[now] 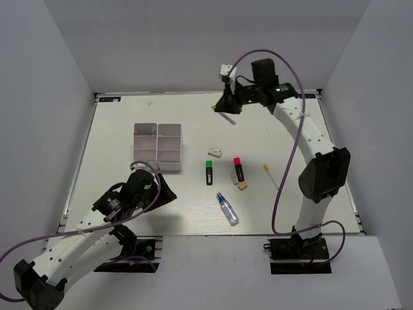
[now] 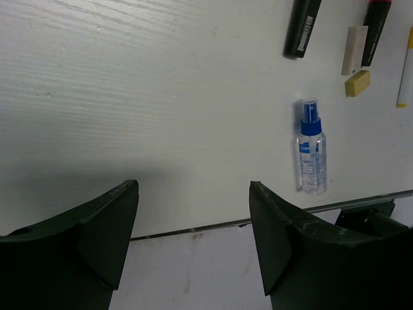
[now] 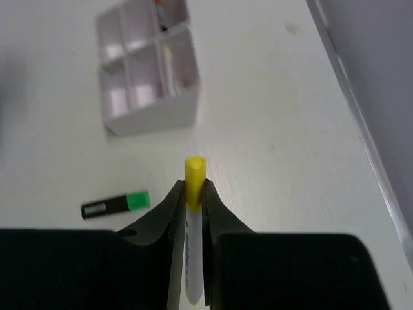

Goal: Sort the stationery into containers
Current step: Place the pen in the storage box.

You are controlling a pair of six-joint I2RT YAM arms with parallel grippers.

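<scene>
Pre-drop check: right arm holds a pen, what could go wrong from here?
The yellow-tipped pen is pinched near one end by the right gripper; it may pivot or slip in transit. The left gripper sits right by the organizer box, so the arms might clash there.

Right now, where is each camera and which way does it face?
Top external: above and behind, looking down on the table; both arms show.
Left wrist: low by the near edge, facing the spray bottle; open left jaws.
Right wrist: raised at the far side, looking down toward the organizer box; right jaws shut on a yellow-tipped pen.
Shared: top and right wrist both show the green-capped highlighter.
</scene>
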